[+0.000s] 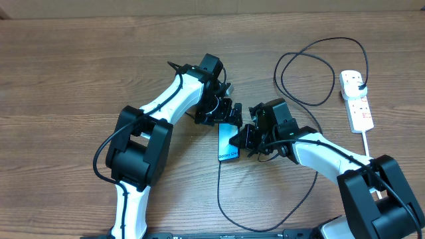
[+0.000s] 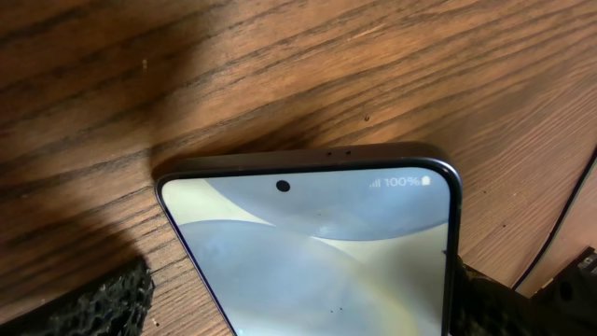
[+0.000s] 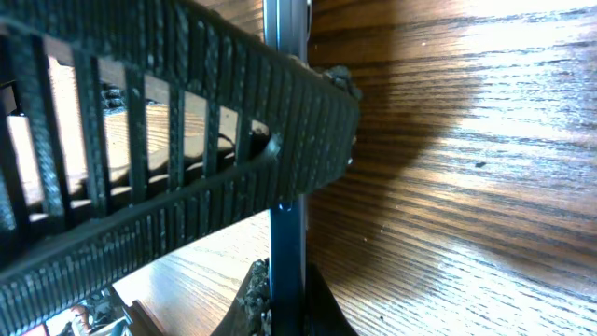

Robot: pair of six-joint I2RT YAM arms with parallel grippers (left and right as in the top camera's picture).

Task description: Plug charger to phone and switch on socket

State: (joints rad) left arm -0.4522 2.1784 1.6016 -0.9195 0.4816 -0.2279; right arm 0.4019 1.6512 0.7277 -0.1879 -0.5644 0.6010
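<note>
The phone (image 1: 228,143) is held tilted over the middle of the table with its light blue screen up. My left gripper (image 1: 226,118) is open over the phone's far end. Its fingers (image 2: 93,299) straddle the phone's (image 2: 317,243) width, the left pad clear of the edge. My right gripper (image 1: 244,138) is shut on the phone's right side edge (image 3: 284,187), a pad on each face. The charger's black cable (image 1: 219,192) runs up to the phone's near end; I cannot tell if the tip is seated. Its plug (image 1: 358,83) sits in the white socket (image 1: 356,101).
The charger cable loops widely behind the right arm (image 1: 312,60) and along the front edge (image 1: 265,229). The socket's white cord (image 1: 366,143) trails toward the right arm's base. The left gripper's ribbed finger (image 3: 168,177) crosses the right wrist view close to the phone.
</note>
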